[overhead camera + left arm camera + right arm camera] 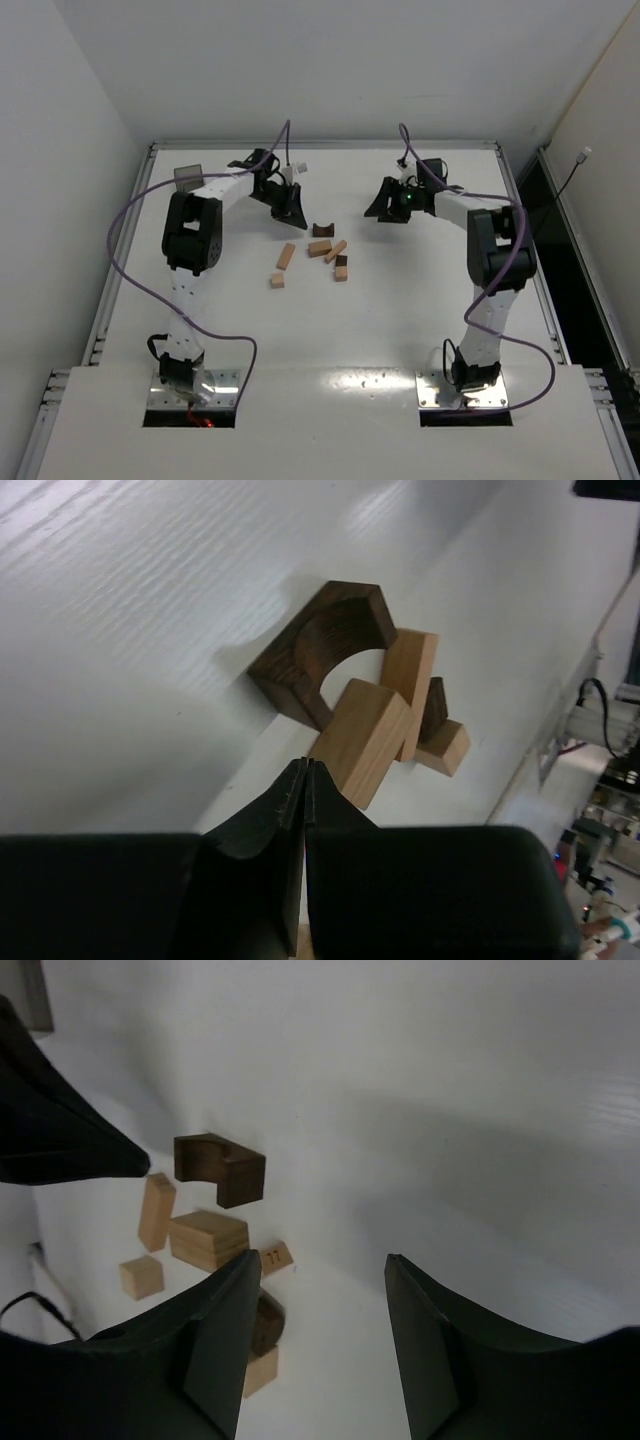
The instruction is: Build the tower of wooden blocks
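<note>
Top external: wood blocks (318, 250) unstacked, midway between side edges of the counter (420, 330) | Left wrist: our left pincer (305, 768) pressed together, empty, near dark arch (320, 645) | Right wrist: right pincer (320, 1260) apart, empty | Next, we judge: first pick, left must part.

The near half of the worktop (400, 330) lay bare, as did a strip along its far edge. In the middle the blocks crowded together: the arch (323, 229) farthest back, a tan block (320, 247) and a slanted bar (336, 251) just in front of it with barely a gap between them, then a dark piece (341, 261) against a cube (341, 272). A second bar (286, 256) and a second cube (277, 281) lay apart to the left, a bare lane dividing them from the cluster. The left pincer (290, 213) hung just left of the arch; the right pincer (382, 211) stood farther off, with bare worktop between. A bin (187, 177) sat in the far-left corner.
</note>
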You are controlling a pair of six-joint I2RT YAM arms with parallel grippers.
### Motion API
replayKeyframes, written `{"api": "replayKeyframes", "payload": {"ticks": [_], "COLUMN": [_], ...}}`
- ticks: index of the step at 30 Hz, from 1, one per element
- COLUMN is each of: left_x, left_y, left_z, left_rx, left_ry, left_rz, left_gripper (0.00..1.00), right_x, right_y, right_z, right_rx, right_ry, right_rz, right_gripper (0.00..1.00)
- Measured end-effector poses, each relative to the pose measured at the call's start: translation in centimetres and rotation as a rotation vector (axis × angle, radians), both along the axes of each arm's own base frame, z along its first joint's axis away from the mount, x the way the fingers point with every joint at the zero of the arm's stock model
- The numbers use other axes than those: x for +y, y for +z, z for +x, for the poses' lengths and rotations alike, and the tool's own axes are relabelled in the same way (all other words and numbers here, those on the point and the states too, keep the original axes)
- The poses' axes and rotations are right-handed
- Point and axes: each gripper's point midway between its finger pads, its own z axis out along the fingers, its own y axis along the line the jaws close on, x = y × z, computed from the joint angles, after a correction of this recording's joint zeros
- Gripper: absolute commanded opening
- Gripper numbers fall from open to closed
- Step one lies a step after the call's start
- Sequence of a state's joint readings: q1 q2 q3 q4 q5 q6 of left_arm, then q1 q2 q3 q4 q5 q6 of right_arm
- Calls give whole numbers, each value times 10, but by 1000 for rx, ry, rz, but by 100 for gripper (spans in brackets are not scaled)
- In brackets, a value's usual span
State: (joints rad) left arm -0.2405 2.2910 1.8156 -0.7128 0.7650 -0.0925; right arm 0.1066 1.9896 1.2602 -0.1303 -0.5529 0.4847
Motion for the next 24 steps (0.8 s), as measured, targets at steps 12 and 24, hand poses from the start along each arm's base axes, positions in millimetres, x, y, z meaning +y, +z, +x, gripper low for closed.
{"api": "replayKeyframes", "payload": {"ticks": [12,24], "left_x": [-31,-38], "left_y": [11,8], "left_z": [15,45], "left_rx": [80,81], "left_ry": [4,56], "left_rz": [-397,-571], "left_gripper": [0,0], "right_x": [52,104], "right_y": [-8,-30], "right_z": [28,38], "right_rx": [71,129], "right_ry": [1,38], "right_rz": [403,553], "right_gripper": [5,0]}}
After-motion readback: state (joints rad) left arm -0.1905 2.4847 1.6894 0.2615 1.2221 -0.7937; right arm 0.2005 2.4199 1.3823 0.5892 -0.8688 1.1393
